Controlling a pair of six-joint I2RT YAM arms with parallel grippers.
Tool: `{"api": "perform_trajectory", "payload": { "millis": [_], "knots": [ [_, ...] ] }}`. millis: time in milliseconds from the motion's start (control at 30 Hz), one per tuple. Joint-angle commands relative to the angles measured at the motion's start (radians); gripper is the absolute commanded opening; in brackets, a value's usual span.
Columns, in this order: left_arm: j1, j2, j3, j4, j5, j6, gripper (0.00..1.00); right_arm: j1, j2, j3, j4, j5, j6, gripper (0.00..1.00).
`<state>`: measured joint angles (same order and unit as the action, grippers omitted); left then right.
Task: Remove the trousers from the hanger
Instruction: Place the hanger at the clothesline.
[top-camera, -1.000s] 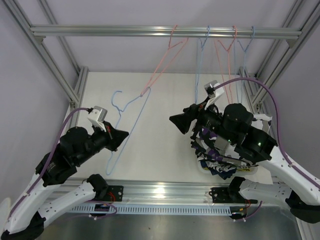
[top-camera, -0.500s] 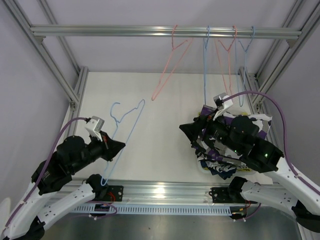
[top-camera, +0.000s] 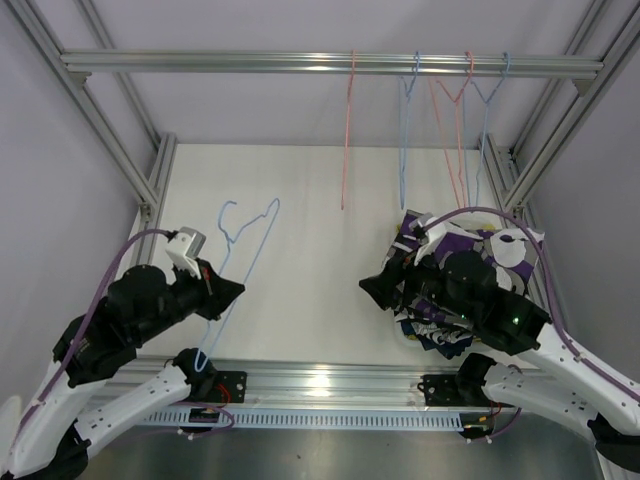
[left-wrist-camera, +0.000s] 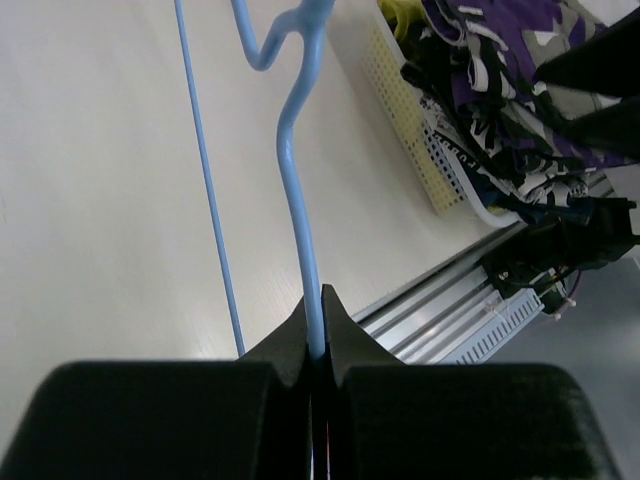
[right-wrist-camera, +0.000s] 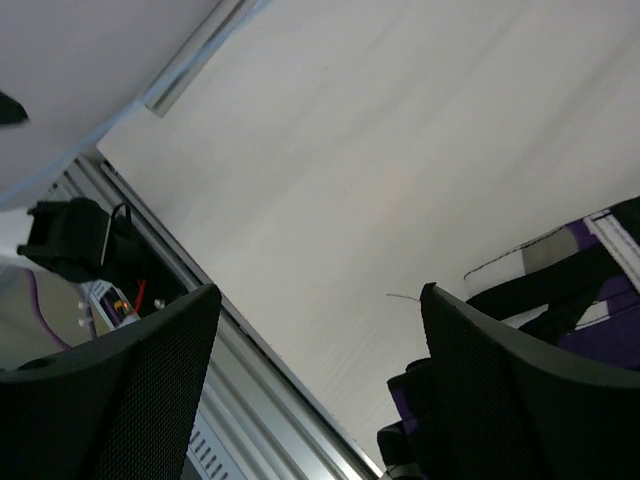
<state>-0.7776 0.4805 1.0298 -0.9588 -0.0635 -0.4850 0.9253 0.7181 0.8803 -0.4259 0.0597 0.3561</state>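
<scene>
The trousers (top-camera: 455, 243) lie piled in a pale mesh basket (top-camera: 409, 337) at the right, patterned black, white and purple on top; they also show in the left wrist view (left-wrist-camera: 500, 90), with a yellow-green bit (left-wrist-camera: 400, 14) at the basket's far end. My left gripper (top-camera: 238, 290) is shut on the wire of a bare light-blue hanger (top-camera: 245, 250), pinched between the fingers in the left wrist view (left-wrist-camera: 316, 325). My right gripper (top-camera: 366, 287) is open and empty just left of the pile; its jaws stand wide apart (right-wrist-camera: 318, 295) with patterned cloth (right-wrist-camera: 585, 290) beside the right finger.
Empty hangers hang from the top rail (top-camera: 200, 62): a pink one (top-camera: 347, 130), a blue one (top-camera: 404, 130), another pink (top-camera: 457, 130) and another blue (top-camera: 484, 130). The aluminium front rail (top-camera: 320, 385) runs along the near edge of the white table (top-camera: 310, 260).
My left arm has drawn back and down with the blue hanger. My right arm has pulled back and lowered beside the pile, uncovering it. The pink hanger has swung back to hang straight.
</scene>
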Motion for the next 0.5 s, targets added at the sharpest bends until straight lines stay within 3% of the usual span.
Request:
{"api": "perform_trajectory", "payload": {
  "millis": [0,267,467],
  "knots": [
    [-0.003,0.082,0.108,0.020,-0.045,0.051,0.01,-0.002,0.017,-0.055,0.006,-0.086,-0.051,0.84],
    [-0.003,0.269,0.338,0.014,-0.179,0.151,0.00,0.063,0.121,-0.060,-0.016,0.005,-0.040,0.82],
    [0.003,0.400,0.469,0.021,-0.279,0.191,0.00,0.150,0.198,0.092,-0.138,-0.018,-0.077,0.83]
  ]
}}
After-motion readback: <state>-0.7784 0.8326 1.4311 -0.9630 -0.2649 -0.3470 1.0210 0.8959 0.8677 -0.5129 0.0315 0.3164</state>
